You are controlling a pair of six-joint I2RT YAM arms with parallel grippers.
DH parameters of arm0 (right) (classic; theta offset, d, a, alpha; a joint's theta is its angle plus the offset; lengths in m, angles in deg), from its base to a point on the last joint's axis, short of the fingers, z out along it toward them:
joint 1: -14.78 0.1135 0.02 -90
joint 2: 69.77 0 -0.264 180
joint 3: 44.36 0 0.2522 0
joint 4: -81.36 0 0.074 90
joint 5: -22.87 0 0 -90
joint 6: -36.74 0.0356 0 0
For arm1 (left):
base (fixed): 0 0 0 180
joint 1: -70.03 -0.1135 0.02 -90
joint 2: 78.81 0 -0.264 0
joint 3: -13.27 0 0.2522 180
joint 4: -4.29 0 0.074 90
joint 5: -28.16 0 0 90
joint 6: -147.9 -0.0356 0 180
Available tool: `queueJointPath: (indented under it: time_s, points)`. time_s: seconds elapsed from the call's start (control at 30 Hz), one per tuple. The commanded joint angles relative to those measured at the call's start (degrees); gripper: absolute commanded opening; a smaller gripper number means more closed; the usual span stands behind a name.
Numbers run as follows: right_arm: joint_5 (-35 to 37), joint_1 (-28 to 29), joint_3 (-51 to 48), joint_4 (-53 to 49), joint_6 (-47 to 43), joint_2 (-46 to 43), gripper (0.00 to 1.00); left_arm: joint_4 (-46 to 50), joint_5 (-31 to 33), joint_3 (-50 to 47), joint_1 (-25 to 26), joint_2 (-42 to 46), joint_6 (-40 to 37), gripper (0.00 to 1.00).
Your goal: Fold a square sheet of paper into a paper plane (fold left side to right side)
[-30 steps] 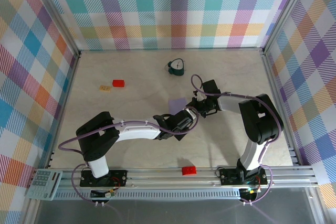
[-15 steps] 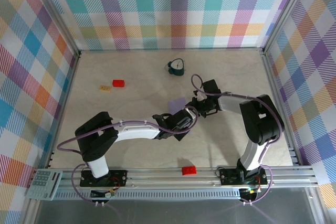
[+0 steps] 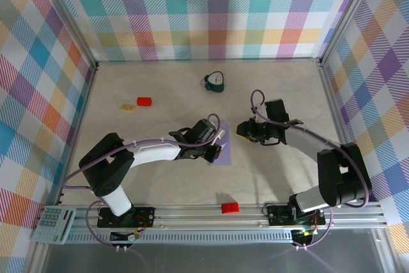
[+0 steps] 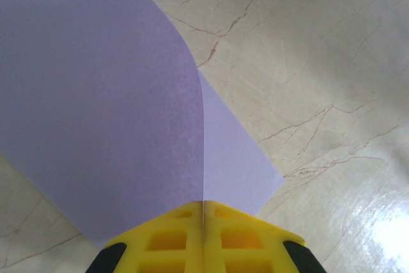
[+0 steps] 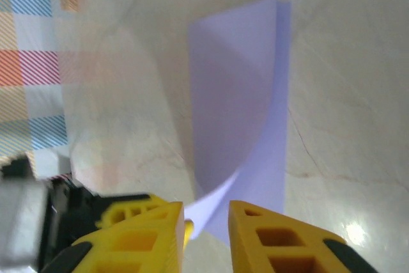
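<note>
The square sheet of paper [image 3: 225, 155] is pale lavender and lies on the table's middle, partly folded over. In the left wrist view its lifted flap [image 4: 108, 94] curves over the flat lower layer [image 4: 236, 164]. My left gripper [image 4: 203, 208] is shut on the flap's edge, and in the top view it [image 3: 219, 140] sits at the sheet's near-left side. My right gripper [image 5: 206, 214] is open and hovers low just right of the sheet [image 5: 236, 94], the curled edge beyond its fingers. In the top view that gripper [image 3: 243, 130] stands beside the sheet.
A dark teal clock-like object [image 3: 215, 82] stands at the back. A red block [image 3: 144, 101] and a tan piece [image 3: 127, 107] lie at the back left. Another red block [image 3: 229, 207] sits near the front rail. A keypad [image 3: 53, 224] rests at the front left corner.
The paper has shifted toward the near edge with its flap raised over. The left gripper is now at the sheet's near-left side. The right arm swung out to the right.
</note>
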State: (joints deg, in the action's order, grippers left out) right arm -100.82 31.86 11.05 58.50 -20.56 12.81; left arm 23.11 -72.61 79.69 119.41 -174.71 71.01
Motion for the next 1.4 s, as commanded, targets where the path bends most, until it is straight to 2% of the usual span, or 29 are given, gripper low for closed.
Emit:
queueJointPath:
  time_s: [0.0,0.1,0.27,0.57,1.07,1.37]
  points:
    - [-1.9,0.6,-4.3,0.8,-1.1,-1.4,0.20,-3.5,-7.4,-2.0,-1.9,1.4,3.6,0.00]
    - [-2.2,2.4,-6.7,3.3,-0.1,-0.9,0.11,-4.9,-9.4,-3.0,-3.0,1.2,4.6,0.00]
    - [0.2,7.5,-8.2,6.4,1.9,1.5,0.00,-4.3,-8.8,-2.9,-3.4,1.4,5.1,0.00]
    - [3.3,13.1,-8.6,10.9,5.0,6.3,0.00,-4.2,-9.3,-2.0,-3.6,-0.1,6.7,0.00]
    - [7.5,13.8,-8.1,4.8,1.9,10.1,0.00,-3.2,-8.9,-2.5,-4.3,-0.6,6.4,0.00]
    - [8.9,13.8,-5.6,0.5,-1.2,10.3,0.00,-3.0,-13.0,-2.2,-6.6,-1.6,5.4,0.00]
